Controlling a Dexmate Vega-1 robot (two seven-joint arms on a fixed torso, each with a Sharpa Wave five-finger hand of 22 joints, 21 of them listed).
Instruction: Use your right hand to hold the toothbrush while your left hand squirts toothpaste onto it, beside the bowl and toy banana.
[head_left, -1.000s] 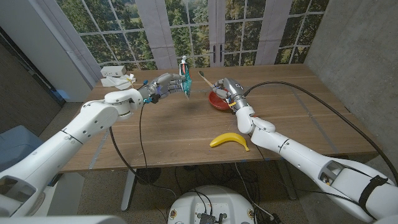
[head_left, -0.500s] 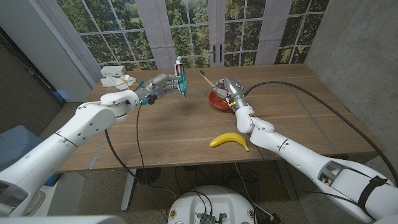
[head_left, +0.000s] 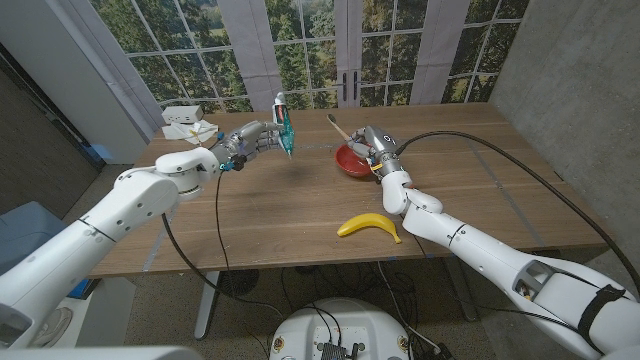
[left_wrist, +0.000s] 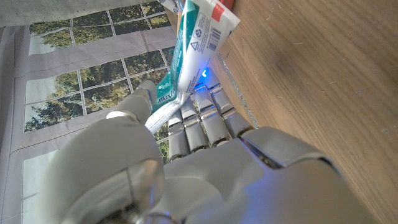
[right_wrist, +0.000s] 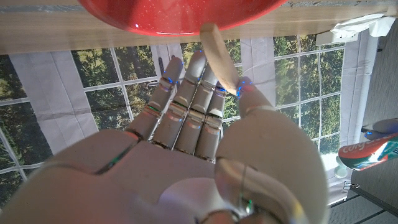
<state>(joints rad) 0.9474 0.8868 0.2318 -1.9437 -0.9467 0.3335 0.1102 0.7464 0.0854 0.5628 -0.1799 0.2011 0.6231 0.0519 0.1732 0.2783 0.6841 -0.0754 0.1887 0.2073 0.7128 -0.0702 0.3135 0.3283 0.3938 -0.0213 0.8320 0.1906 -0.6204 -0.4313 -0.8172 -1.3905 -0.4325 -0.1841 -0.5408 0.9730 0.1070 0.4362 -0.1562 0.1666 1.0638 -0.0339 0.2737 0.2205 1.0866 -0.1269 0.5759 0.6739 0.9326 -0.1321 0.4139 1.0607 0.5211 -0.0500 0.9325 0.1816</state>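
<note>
My left hand is raised over the table's far left part and grips a green and white toothpaste tube that stands about upright, white cap up. The tube is pinched between thumb and fingers of the left hand. My right hand hovers over the red bowl and holds a wooden toothbrush, head pointing up and left. The pale toothbrush handle runs through the right hand, with the bowl beyond and the tube off to one side. A gap separates tube and brush.
A yellow toy banana lies on the wooden table near the front, to the left of my right forearm. White boxes sit at the far left corner. Windows stand behind the table.
My left hand has carried the toothpaste tube left, away from the toothbrush, widening the gap. The right hand and brush have barely shifted.
</note>
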